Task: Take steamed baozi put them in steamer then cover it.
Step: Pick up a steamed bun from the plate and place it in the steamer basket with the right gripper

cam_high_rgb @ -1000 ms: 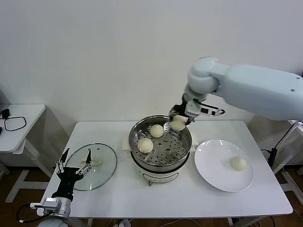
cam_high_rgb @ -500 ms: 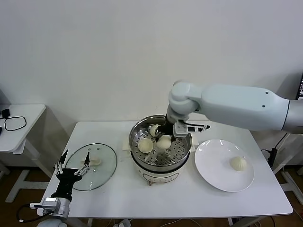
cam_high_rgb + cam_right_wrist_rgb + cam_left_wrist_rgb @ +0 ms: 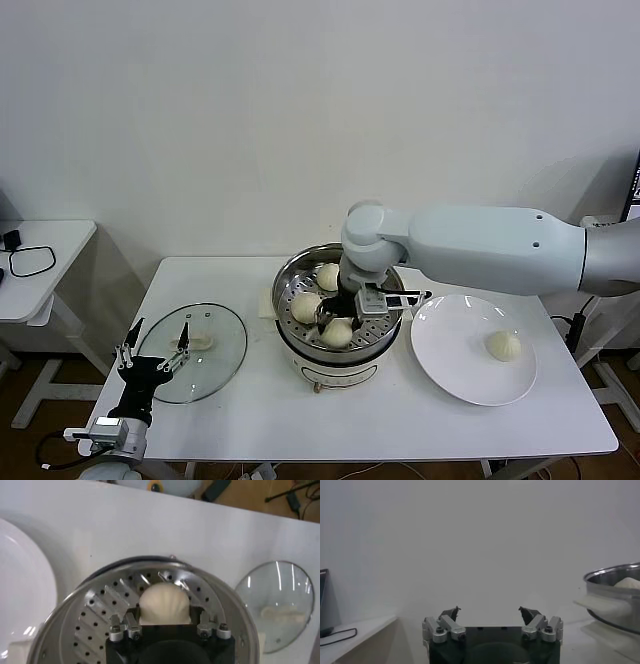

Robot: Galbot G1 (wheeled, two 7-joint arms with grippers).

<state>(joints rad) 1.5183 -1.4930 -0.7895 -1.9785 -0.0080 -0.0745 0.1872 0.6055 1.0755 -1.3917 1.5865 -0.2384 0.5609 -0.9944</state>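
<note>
Now the right end effector is down inside the steamer, closed on a baozi it has carried from above the rim to the perforated floor (release should follow). Two buns sit behind it; one waits on the plate. Left end effector, spread empty, hovers by the glass lid on the tabletop.

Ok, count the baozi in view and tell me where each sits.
4. Two baozi rest on the steamer floor, one at the back and one on the left; the right gripper holds a third inside it; the fourth is on the white plate.
</note>
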